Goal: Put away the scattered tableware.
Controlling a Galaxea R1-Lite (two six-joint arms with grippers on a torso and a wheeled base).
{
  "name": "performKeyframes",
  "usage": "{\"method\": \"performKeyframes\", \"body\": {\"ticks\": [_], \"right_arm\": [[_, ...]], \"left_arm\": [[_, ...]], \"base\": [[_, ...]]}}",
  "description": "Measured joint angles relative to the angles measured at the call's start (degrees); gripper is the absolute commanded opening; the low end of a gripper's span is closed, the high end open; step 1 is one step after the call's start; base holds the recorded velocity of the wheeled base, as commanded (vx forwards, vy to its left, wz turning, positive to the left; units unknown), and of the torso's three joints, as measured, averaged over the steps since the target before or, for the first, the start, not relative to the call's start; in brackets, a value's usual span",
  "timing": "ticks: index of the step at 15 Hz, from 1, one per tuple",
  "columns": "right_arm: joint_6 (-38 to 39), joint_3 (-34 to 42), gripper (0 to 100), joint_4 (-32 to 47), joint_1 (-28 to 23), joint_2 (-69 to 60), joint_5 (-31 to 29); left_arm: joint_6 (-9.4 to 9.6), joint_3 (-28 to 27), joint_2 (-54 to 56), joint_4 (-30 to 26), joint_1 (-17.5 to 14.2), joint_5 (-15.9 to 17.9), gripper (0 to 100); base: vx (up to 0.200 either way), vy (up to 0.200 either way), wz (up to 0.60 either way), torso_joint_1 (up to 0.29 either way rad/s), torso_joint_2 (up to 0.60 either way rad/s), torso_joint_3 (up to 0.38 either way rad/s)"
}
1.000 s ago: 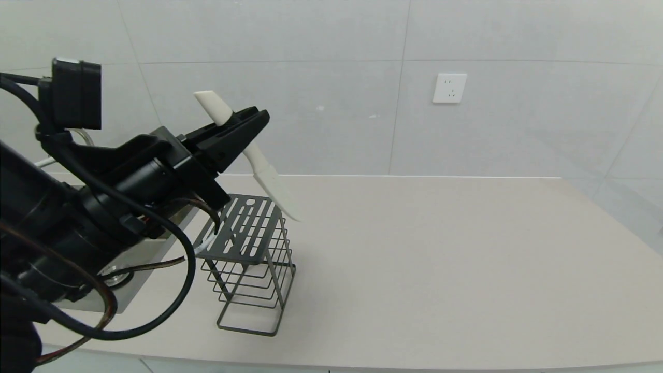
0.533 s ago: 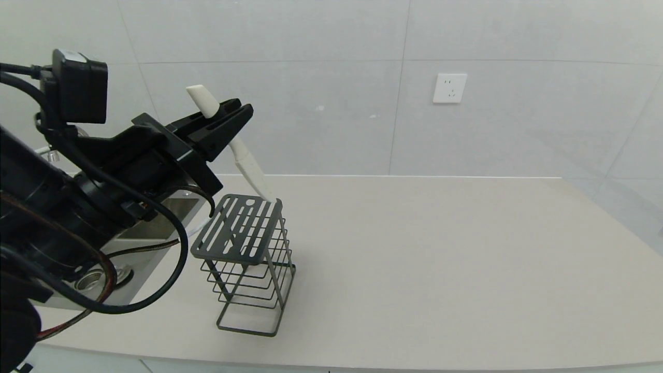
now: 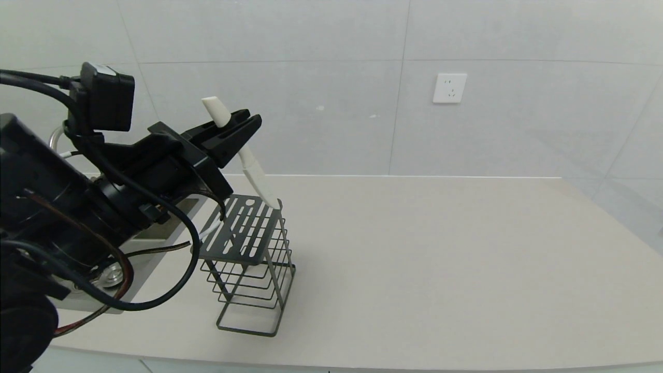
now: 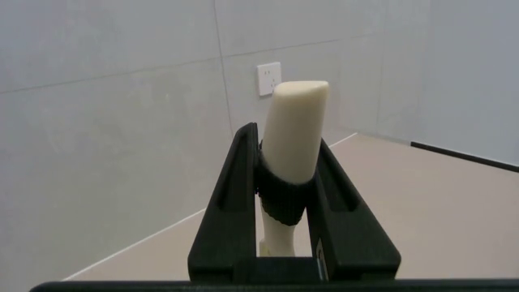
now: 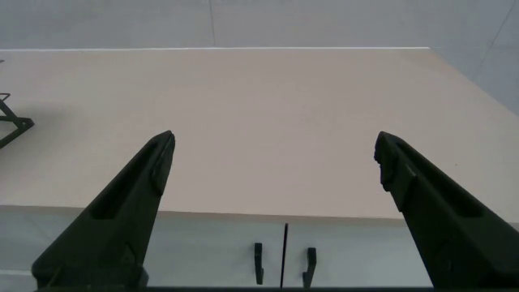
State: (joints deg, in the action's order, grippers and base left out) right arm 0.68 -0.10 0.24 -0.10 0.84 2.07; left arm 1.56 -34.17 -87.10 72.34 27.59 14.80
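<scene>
My left gripper (image 3: 242,128) is shut on a white utensil (image 3: 255,177), gripping its thick handle, whose end sticks up past the fingers. The utensil slants down, and its tip is at the far right corner of the slotted top of a dark wire rack (image 3: 243,235) standing on the beige counter (image 3: 440,248). In the left wrist view the handle (image 4: 296,142) sits clamped between the black fingers (image 4: 235,191) of the left gripper (image 4: 285,139). My right gripper (image 5: 274,142) is open with nothing in it, in front of the counter, short of its front edge.
A sink (image 3: 106,277) lies left of the rack, partly hidden by my left arm. A wall socket (image 3: 449,88) is on the tiled back wall. Right of the rack the counter is wide and bare. Cabinet handles (image 5: 284,259) show below its front edge.
My left gripper has carried the utensil to the left, so its tip went from beside the rack's right side to the far corner of the slotted top. The grip stayed shut.
</scene>
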Motion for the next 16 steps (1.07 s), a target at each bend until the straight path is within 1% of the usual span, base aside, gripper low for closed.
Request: {"method": "performKeyframes", "body": {"ticks": [3, 8, 11, 12, 13, 14, 15, 16], "right_arm": [[0.00, 0.00, 100, 0.02, 0.00, 0.01, 0.00], [0.02, 0.00, 100, 0.02, 0.00, 0.04, -0.05], [0.02, 0.00, 100, 0.02, 0.00, 0.04, 0.00], [0.00, 0.00, 100, 0.02, 0.00, 0.06, -0.02], [0.02, 0.00, 100, 0.02, 0.00, 0.06, -0.05], [0.02, 0.00, 100, 0.02, 0.00, 0.06, -0.05], [0.02, 0.00, 100, 0.02, 0.00, 0.06, -0.05], [0.00, 0.00, 100, 0.00, 0.00, 0.06, -0.05]], "left_arm": [[0.43, 0.13, -0.27, -0.17, -0.26, -0.02, 0], [0.44, 0.88, 0.11, -0.30, -0.35, -0.02, 0], [0.71, 0.99, -0.05, -0.33, -1.00, 0.04, 0], [1.26, 0.99, -0.07, -0.28, -1.66, 0.24, 0], [2.65, 0.96, -0.05, -0.30, -2.71, 0.94, 0], [3.52, 0.85, -0.07, -0.33, -3.84, 2.22, 0], [4.32, 0.85, -0.13, -0.33, -5.22, 4.35, 0], [4.64, 0.88, -0.24, -0.30, -6.12, 5.73, 0]], "base": [[0.000, 0.000, 0.00, 0.000, 0.00, 0.000], [0.000, 0.000, 0.00, 0.000, 0.00, 0.000], [0.000, 0.000, 0.00, 0.000, 0.00, 0.000], [0.000, 0.000, 0.00, 0.000, 0.00, 0.000], [0.000, 0.000, 0.00, 0.000, 0.00, 0.000], [0.000, 0.000, 0.00, 0.000, 0.00, 0.000], [0.000, 0.000, 0.00, 0.000, 0.00, 0.000], [0.000, 0.000, 0.00, 0.000, 0.00, 0.000]]}}
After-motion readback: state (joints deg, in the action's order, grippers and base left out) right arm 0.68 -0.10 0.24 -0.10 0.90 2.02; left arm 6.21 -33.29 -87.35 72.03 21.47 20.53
